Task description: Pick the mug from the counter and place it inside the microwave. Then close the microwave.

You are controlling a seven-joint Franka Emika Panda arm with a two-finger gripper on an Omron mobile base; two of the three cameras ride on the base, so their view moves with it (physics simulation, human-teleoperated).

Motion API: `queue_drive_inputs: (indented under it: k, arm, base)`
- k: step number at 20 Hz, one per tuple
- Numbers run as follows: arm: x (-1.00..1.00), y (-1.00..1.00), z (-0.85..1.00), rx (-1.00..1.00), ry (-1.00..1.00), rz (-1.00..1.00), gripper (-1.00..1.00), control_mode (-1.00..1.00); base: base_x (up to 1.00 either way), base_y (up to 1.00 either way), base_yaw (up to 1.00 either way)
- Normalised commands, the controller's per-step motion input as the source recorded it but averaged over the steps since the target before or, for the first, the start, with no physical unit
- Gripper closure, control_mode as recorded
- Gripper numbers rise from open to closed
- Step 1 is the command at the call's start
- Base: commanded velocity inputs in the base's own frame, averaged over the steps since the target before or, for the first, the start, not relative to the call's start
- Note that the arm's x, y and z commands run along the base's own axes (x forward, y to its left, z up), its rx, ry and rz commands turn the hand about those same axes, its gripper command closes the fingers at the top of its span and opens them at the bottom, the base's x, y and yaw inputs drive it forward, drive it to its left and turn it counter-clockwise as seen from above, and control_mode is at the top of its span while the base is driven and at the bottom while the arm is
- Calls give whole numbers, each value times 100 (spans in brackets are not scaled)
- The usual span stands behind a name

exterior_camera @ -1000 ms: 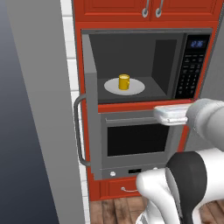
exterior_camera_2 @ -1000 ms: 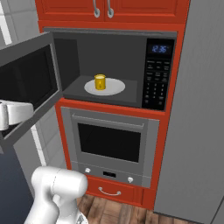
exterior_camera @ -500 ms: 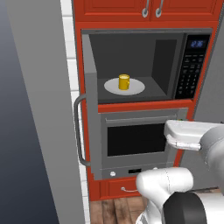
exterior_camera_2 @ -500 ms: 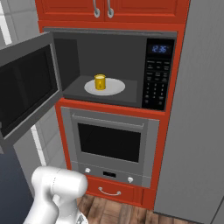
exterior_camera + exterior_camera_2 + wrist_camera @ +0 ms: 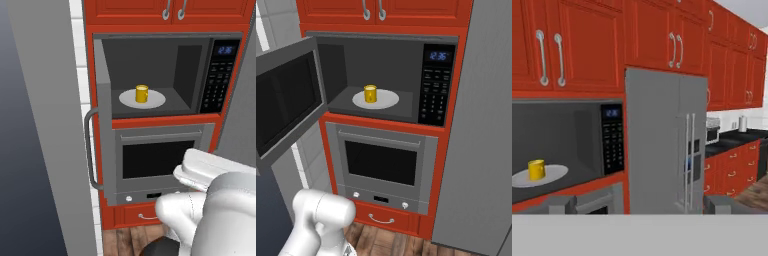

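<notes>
The small yellow mug [image 5: 142, 93] stands upright on the white round plate [image 5: 155, 101] inside the open microwave [image 5: 220, 70]. The same mug [image 5: 370, 93] shows in the right base view, and low at the left of the hand view [image 5: 536, 169]. The microwave door [image 5: 286, 100] hangs swung out to the left, its bar handle [image 5: 90, 150] facing away from the base. My gripper [image 5: 641, 206] is open, fingertips [image 5: 562, 204] wide apart with nothing between them, well back from the mug. The black counter [image 5: 747, 135] lies far right.
A grey oven [image 5: 381, 162] with a dark window sits under the microwave, with a red drawer [image 5: 381, 217] below it. A tall grey fridge [image 5: 667, 145] stands to the right of the keypad [image 5: 613, 140]. My white arm [image 5: 220, 200] fills the lower right of the left base view.
The hand has dropped lower and drawn back from the microwave, leaving the right base view's left edge. Mug, plate and door have not moved.
</notes>
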Motion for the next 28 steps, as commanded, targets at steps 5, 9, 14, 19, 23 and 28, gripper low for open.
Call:
queue_drive_inputs:
  k: [5, 9, 14, 19, 23, 28]
  arm:
    - [-53, 45, 0, 0, -4, -29, -100, -100]
    - [2, 58, 0, -5, 0, -12, -100, -100]
    - [5, 65, -6, -7, 0, -11, -100, -100]
    - [45, 43, -26, -5, 0, -8, -100, -100]
    - [56, 33, -28, -4, 0, -6, -100, -100]
    - [24, 27, -27, -1, 0, -1, -100, -100]
  base:
    - [0, 0, 0]
    - [0, 0, 0]
    - [0, 0, 0]
    - [0, 0, 0]
    - [0, 0, 0]
    - [0, 0, 0]
